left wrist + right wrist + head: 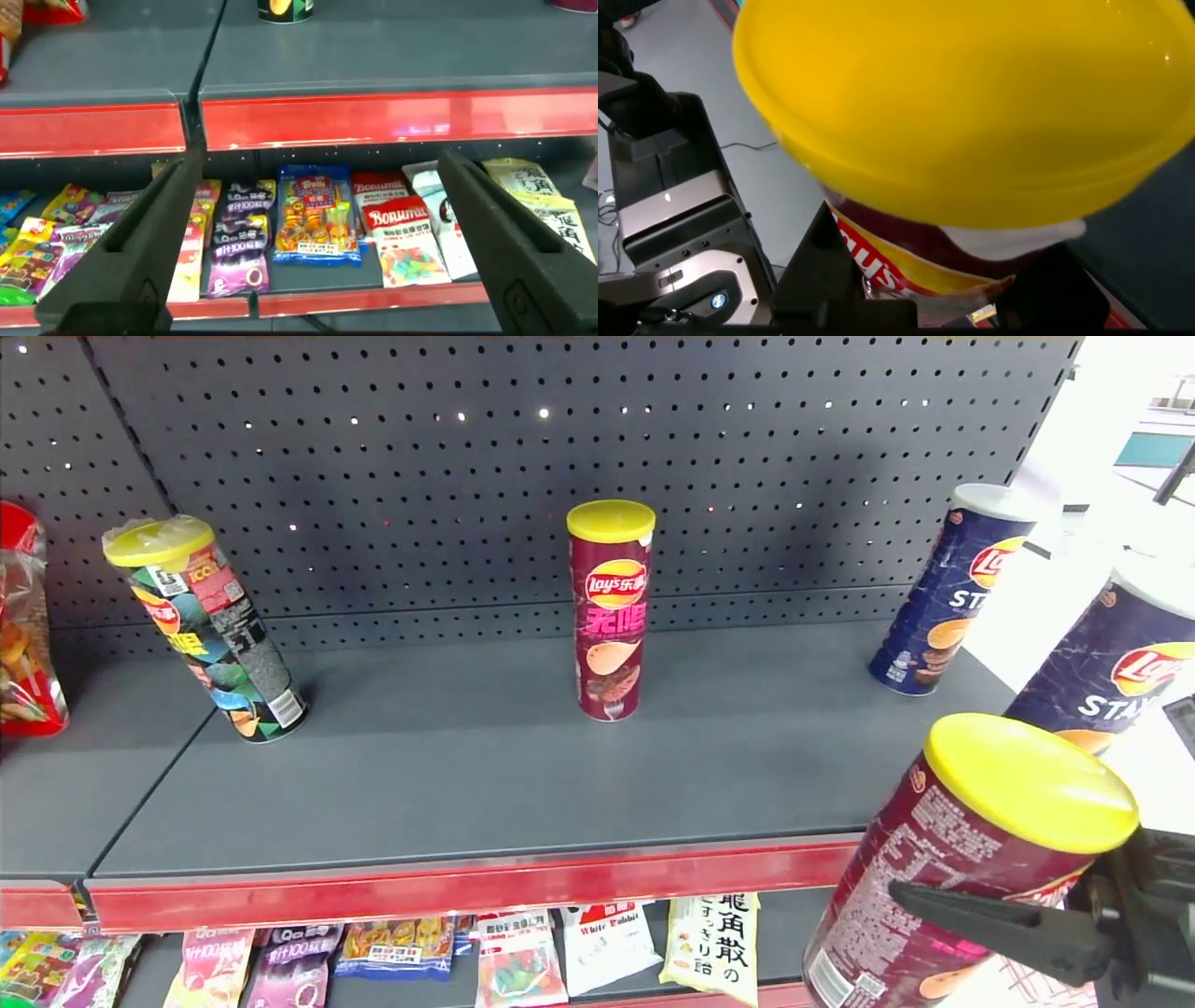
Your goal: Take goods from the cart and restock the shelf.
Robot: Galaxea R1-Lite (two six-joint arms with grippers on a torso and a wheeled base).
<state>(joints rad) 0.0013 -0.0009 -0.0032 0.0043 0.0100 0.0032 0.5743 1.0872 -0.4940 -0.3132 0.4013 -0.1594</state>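
A maroon chip can with a yellow lid [962, 859] is low at the right, in front of the shelf's red front edge [467, 887], tilted, with my right gripper [971, 919] shut on its body. In the right wrist view its lid [971, 93] is close up, with black fingers [831, 275] on either side of the body. On the grey shelf [467, 775] stand a matching maroon can [610, 616] at centre, a multicolour can [210, 635] at left and a blue can [943, 597] at right. My left gripper [318, 252] is open, facing the lower shelf's snack bags [313, 219].
A second blue can [1111, 663] stands past the shelf's right end; what it rests on is hidden. A red snack bag [23, 625] sits on the shelf's far left. Wide grey gaps lie between the cans. A pegboard wall [560, 448] backs the shelf.
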